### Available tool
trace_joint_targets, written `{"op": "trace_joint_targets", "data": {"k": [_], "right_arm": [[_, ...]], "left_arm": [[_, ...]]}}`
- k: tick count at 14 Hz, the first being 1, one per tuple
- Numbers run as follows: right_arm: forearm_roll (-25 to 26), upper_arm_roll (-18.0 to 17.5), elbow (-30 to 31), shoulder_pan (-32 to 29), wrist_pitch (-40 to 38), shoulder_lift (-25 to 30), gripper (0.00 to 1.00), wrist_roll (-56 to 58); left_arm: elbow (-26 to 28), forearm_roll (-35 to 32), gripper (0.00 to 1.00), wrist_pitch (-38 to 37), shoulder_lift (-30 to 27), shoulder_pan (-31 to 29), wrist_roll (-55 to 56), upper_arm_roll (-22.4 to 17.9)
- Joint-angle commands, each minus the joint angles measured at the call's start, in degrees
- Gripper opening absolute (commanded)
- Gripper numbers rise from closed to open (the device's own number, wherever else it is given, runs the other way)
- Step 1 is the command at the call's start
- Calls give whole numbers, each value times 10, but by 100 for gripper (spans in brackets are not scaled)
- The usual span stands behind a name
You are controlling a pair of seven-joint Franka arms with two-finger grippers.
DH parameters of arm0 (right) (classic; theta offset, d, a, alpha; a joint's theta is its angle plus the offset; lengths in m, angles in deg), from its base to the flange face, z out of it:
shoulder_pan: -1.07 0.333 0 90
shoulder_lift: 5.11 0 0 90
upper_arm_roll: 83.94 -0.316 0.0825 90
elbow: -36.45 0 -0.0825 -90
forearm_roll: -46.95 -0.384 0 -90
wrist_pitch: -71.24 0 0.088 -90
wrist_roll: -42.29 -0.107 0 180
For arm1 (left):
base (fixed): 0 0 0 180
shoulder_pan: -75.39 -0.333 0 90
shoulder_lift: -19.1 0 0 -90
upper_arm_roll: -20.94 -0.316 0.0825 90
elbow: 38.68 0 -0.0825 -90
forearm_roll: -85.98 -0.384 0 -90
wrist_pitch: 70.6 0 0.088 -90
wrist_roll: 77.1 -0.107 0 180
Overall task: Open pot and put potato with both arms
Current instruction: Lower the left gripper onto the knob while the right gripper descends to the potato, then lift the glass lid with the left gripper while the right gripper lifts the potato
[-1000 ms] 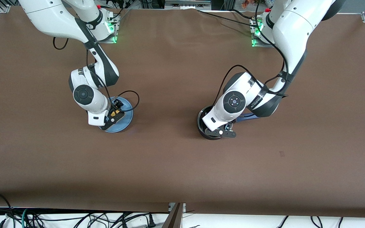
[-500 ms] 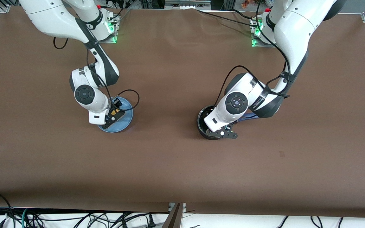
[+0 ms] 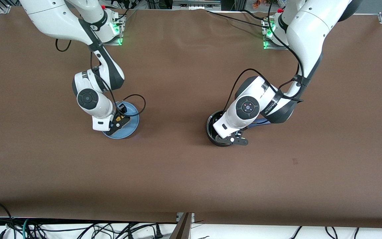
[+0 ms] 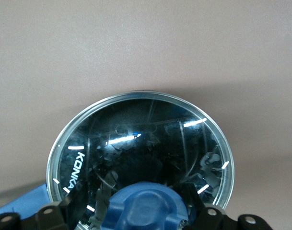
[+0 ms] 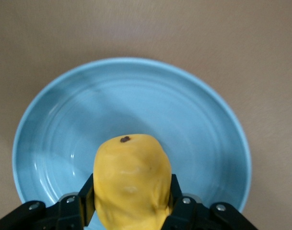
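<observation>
The right gripper had its jaws clamped on the potato over the blue plate, while the left gripper had its jaws around the knob of the lid, which sat on the pot on the worktop.

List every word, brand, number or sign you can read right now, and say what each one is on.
"KONKA": white letters on the glass lid of the pot, read in the left wrist view.
White lettering on the black band of the left arm: too small to read.
White lettering on the black band of the right arm: too small to read.
Nothing written on the potato or the blue plate.
</observation>
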Motion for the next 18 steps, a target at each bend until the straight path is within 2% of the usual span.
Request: {"op": "trace_joint_targets", "data": {"k": [1, 3, 4, 7, 8, 14, 18], "right_arm": [[-3, -7, -15, -5, -1, 17, 29, -20], [-4, -16, -31, -5, -18, 25, 26, -22], [-5, -20, -46, -4, -36, 25, 25, -23], [-50, -41, -101, -4, -87, 26, 25, -53], [-54, -51, -117, -5, -99, 26, 25, -71], [-58, -102, -154, -5, -106, 25, 25, -193], [-96, -147, -205, 2, -102, 2, 25, -325]], "left_arm": [[-12, 7, 40, -20, -1, 6, -13, -4], [-9, 8, 23, -20, -1, 9, -9, -4], [-9, 9, 22, -20, -1, 9, -4, -4], [-9, 9, 3, -20, -3, 8, -3, -3], [-9, 9, 0, -23, -7, 6, -4, -2], [-10, 29, 0, -104, -81, -26, -13, -1], [-10, 35, 0, -148, -136, -87, -105, -1]]}}
